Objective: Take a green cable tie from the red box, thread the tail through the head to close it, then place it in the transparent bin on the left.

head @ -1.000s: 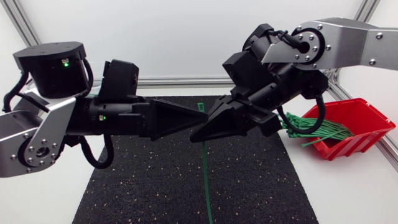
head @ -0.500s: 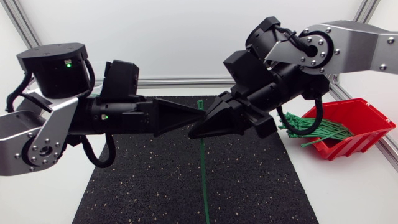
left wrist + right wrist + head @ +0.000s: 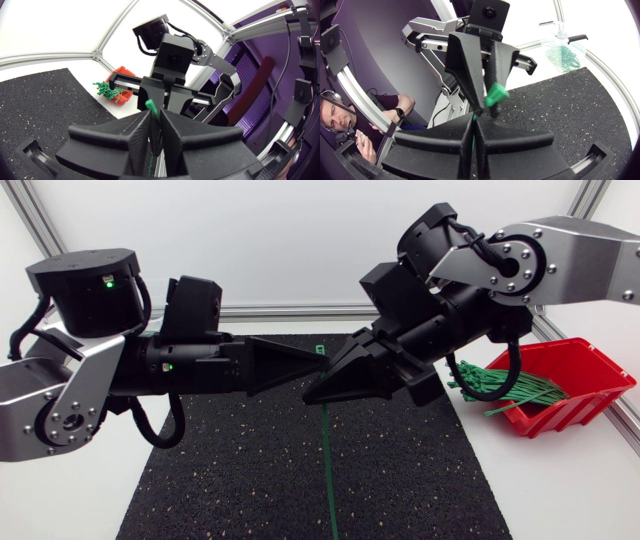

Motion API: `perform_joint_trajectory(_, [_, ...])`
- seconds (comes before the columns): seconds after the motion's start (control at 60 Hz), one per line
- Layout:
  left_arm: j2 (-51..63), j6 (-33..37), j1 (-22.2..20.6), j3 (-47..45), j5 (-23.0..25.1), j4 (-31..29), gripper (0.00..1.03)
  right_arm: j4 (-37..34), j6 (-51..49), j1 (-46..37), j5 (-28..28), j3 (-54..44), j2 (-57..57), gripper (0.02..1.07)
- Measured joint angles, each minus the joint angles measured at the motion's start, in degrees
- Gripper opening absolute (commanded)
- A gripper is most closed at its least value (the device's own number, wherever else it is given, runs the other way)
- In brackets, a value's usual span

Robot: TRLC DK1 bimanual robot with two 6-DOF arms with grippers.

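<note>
A green cable tie (image 3: 329, 470) hangs over the black mat between my two grippers, its long strap dangling down to the mat. My right gripper (image 3: 312, 394) is shut on the strap near its upper end, and a sliver of green shows between its fingers (image 3: 462, 131). My left gripper (image 3: 316, 364) meets it tip to tip from the other side and is nearly shut on the tie just below the head (image 3: 149, 105), which sticks out past its fingertips. The red box (image 3: 572, 383) with several green ties (image 3: 500, 386) sits at the right. The transparent bin (image 3: 563, 50) holds several closed green ties.
The black mat (image 3: 400, 470) covers the middle of the table, under both grippers. The red box (image 3: 123, 93) stands just off the mat's right edge. Aluminium frame rails run along the back and right edges of the table.
The left gripper's fingers have nearly closed on the tie's upper end. The right gripper has barely moved, still shut on the strap.
</note>
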Motion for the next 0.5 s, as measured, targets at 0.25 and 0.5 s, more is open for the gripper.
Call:
perform_joint_trajectory(0.25, [-0.13,0.02,0.00,0.00,0.02,0.02,0.04,3.41,1.92,0.48,1.84,-1.60,-1.29,0.08])
perform_joint_trajectory(0.5, [-0.31,0.02,0.00,-0.13,-0.02,0.31,0.04,4.11,3.21,0.48,1.86,-1.68,-1.46,0.08])
